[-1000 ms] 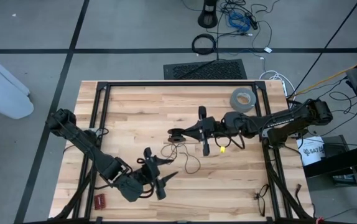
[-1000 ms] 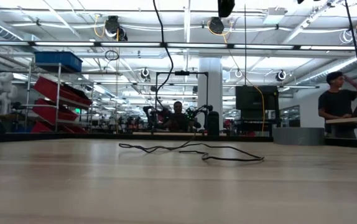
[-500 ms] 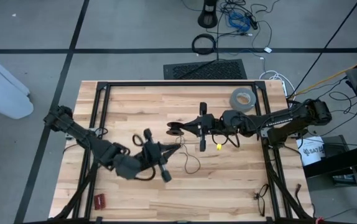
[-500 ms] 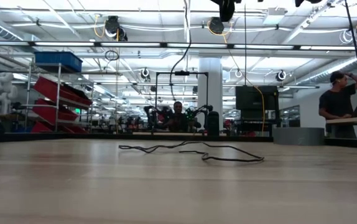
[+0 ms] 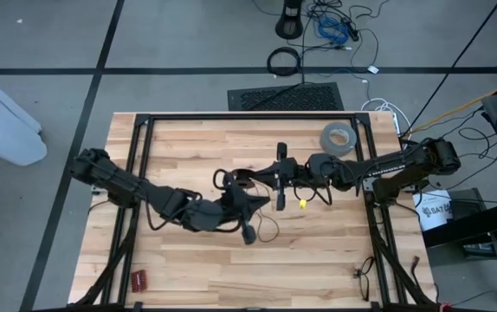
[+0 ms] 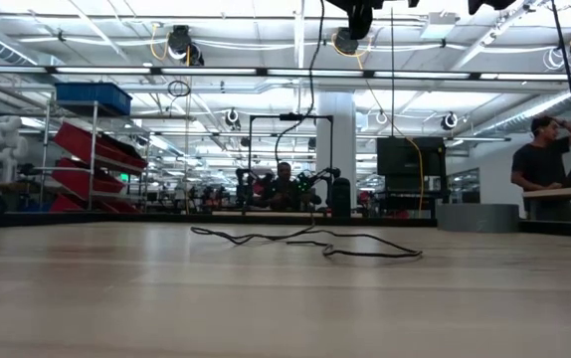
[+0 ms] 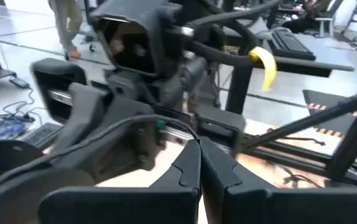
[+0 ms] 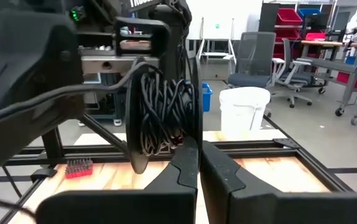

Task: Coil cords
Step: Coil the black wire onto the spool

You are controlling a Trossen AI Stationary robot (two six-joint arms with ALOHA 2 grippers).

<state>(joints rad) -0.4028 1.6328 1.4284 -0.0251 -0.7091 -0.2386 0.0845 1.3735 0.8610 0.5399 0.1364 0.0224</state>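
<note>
While left gripper (image 5: 250,201) pinches cord (image 6: 310,240), right gripper (image 5: 250,181) clamps wire-wound spool (image 8: 160,115).

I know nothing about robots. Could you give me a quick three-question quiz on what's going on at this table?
1. True or false: the grey tape roll lies in the middle of the table, between the two grippers.
2. What is wound on the spool at the right gripper? A) thin black cord B) yellow rope C) nothing
3. How many arms reach in toward the table's middle?

Key:
1. False. The roll lies near the table's far right corner, beside the right arm.
2. A. More of the black cord trails loose on the wood.
3. Two. The left gripper is close to the right one, fingers shut.
</note>
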